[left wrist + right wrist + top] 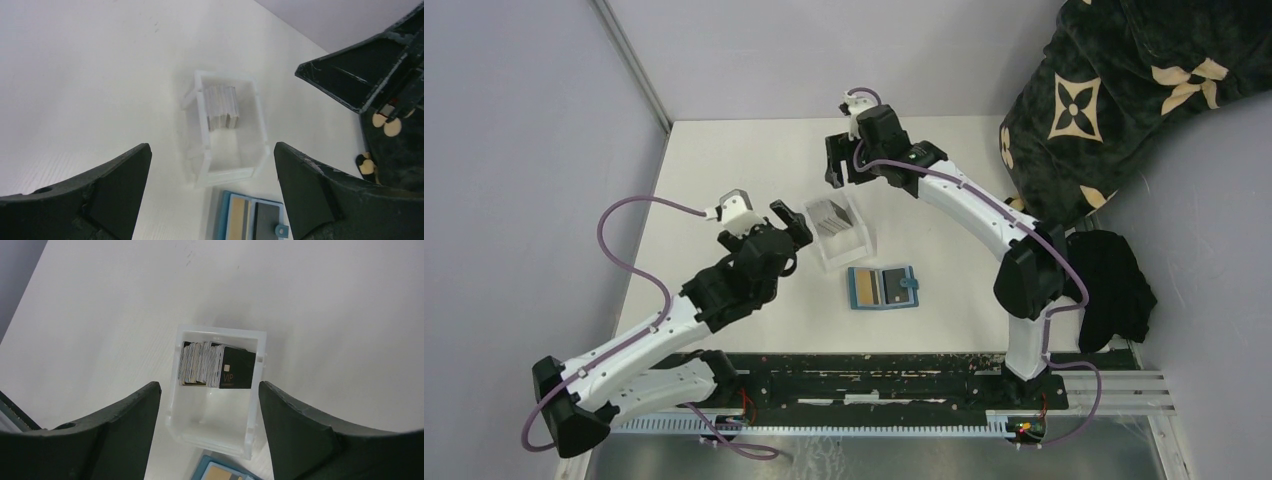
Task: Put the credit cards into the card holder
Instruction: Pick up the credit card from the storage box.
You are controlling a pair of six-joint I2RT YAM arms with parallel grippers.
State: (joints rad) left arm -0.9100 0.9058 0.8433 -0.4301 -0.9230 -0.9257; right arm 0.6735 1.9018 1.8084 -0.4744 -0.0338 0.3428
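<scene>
- The credit cards (215,365) stand on edge in a tight pack at the far end of a clear plastic tray (216,436). A dark card marked VIP sits at one end of the pack with its face showing.
- The teal card holder (882,289) lies open and flat just beside the tray's near end, with a gold-yellow card (863,288) showing in its left half.
- The right claw (210,385) hangs just beyond the tray's far end and looks down on the pack, jaws spread wide and gripping nothing. The left claw (211,150) hovers at the tray's left side, equally wide and empty.
- The step in hand appears to be drawing one card from the pack. It would go best by coming straight down over the outermost card, pinching only its top edge and lifting vertically, so the neighbouring cards stay put and the light tray is not dragged along.
- The white table (724,160) carries all of it.
</scene>
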